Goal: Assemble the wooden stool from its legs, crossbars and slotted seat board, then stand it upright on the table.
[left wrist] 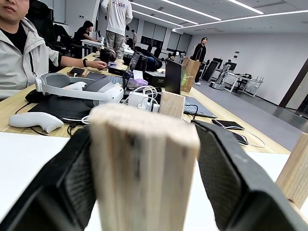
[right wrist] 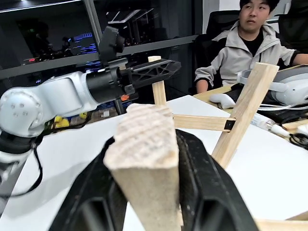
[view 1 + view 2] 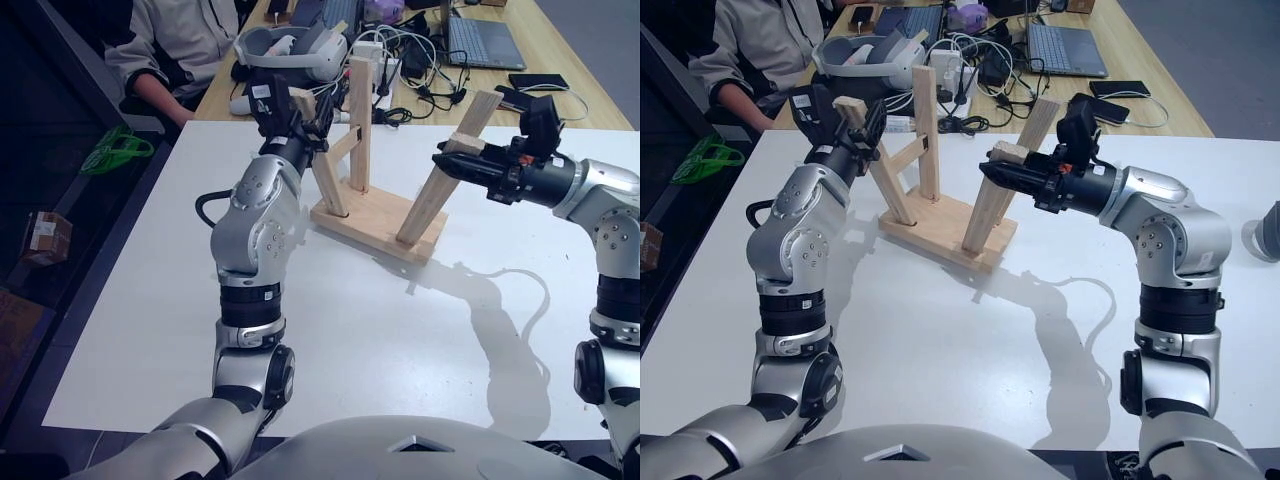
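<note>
Stool (image 3: 375, 222) inverted, left jaws part open around left leg (image 3: 328, 180), right jaws on right leg (image 3: 432, 195), seat slots hidden.

Open-plan office here, wooden desk (image 3: 598, 100) past the white table's (image 3: 350, 340) far edge, laptop (image 3: 480, 40), tangled cables (image 3: 420, 72) (headset (image 3: 300, 50) too), strip lights (image 1: 192, 21) overhead.

Wide room over white table (image 3: 400, 340) on near side of seat board (image 3: 372, 222). Mid-table blocked by legs (image 3: 360, 120) sticking up, crossbar (image 3: 341, 148) betw. two. Behind far edge, desk (image 3: 590, 100) crowded w/ cables (image 3: 425, 75), headset (image 3: 300, 50).
</note>
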Motion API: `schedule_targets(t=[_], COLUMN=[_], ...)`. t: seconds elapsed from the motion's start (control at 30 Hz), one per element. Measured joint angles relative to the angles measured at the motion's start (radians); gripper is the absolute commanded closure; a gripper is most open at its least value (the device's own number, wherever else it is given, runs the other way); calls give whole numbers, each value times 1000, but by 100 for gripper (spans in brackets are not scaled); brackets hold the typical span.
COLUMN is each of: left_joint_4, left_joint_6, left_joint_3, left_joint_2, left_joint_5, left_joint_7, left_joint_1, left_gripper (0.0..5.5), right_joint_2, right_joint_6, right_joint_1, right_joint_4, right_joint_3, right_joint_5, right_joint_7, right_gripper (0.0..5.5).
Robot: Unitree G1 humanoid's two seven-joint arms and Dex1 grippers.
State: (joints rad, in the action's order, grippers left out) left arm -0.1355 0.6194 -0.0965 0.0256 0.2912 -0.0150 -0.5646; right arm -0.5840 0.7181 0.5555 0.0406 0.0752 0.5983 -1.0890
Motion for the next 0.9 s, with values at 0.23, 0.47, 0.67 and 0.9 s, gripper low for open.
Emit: schedule_targets(t=[0.23, 0.47, 0.67, 0.9], left_joint_4=[1, -8, -54, -152], left_joint_6=[-1, 9, 75, 184], left_joint_3=[2, 2, -28, 50], left_joint_2=[-1, -6, -20, -7], left_joint_5=[-5, 3, 107, 178], left_joint_7=[3, 4, 53, 132], left_joint_1=[-5, -5, -7, 2], left_gripper=[258, 258, 258, 258], right_joint_2=[-63, -65, -143, -145], right_joint_6=[-280, -324, -135, 152], right_joint_1=[54, 124, 191, 379], right_joint_4=[-220, -286, -211, -285], right_joint_3=[-135, -124, -12, 340], right_joint_5=[-197, -200, -64, 226], right_joint_7=[-144, -202, -225, 79], right_gripper=[357, 243, 137, 62])
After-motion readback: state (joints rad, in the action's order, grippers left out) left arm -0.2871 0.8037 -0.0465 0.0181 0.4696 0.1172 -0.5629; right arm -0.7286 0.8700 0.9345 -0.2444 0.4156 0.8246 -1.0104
